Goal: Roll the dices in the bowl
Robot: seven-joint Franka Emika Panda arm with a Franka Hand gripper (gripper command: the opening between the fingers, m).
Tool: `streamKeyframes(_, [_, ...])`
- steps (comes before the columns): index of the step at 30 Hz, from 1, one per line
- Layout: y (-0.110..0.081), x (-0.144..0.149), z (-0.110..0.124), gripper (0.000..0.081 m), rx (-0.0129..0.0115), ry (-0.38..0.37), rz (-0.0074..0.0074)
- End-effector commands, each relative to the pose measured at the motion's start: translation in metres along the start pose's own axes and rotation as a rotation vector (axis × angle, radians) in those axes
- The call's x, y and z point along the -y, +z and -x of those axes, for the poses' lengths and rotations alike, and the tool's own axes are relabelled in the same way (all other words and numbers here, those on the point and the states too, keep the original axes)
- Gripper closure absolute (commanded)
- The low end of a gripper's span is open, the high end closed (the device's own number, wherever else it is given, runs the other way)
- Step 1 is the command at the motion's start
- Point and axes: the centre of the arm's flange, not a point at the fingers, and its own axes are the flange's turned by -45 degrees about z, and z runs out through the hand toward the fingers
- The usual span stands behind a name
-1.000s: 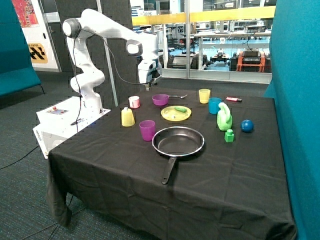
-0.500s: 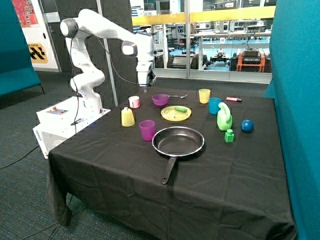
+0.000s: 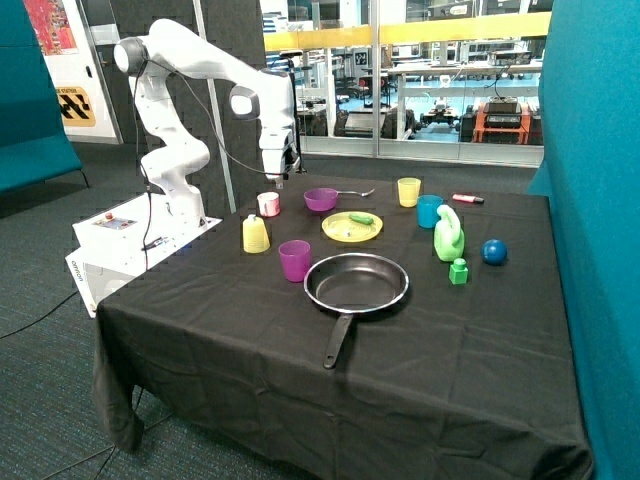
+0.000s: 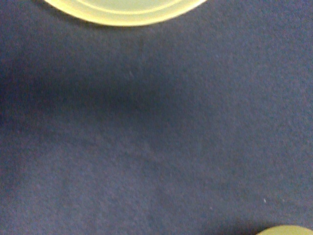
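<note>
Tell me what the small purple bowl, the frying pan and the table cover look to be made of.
The purple bowl: likely plastic, uniform bright colour with a soft sheen. The frying pan: probably metal with a dark non-stick inside, going by its pale shiny rim; the black handle's material is unclear. The black tablecloth: fabric, matte, with creases and draped folds at the table edge. The gripper hangs above bare tablecloth, away from the bowl.

A glossy white jointed arm (image 3: pixel 190 60) with grey joint caps, a black cable trailing alongside, and a dark tool (image 3: pixel 277 180).
</note>
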Motion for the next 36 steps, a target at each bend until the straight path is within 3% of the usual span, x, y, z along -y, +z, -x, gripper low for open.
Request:
streamKeyframes(1, [0.005,-0.013,0.021,0.0808,-0.0002,0.008,-0.0001])
streamKeyframes(9, [0.009,-0.016,0.033,0.0766,-0.0002,0.008,-0.0001])
streamKeyframes(23, [0.014,-0.011,0.036,0.0258,-0.0002,0.006,-0.0001])
streamKeyframes(36, [0.025,-0.02,0.044,0.0249,-0.0002,0.064,-0.0001])
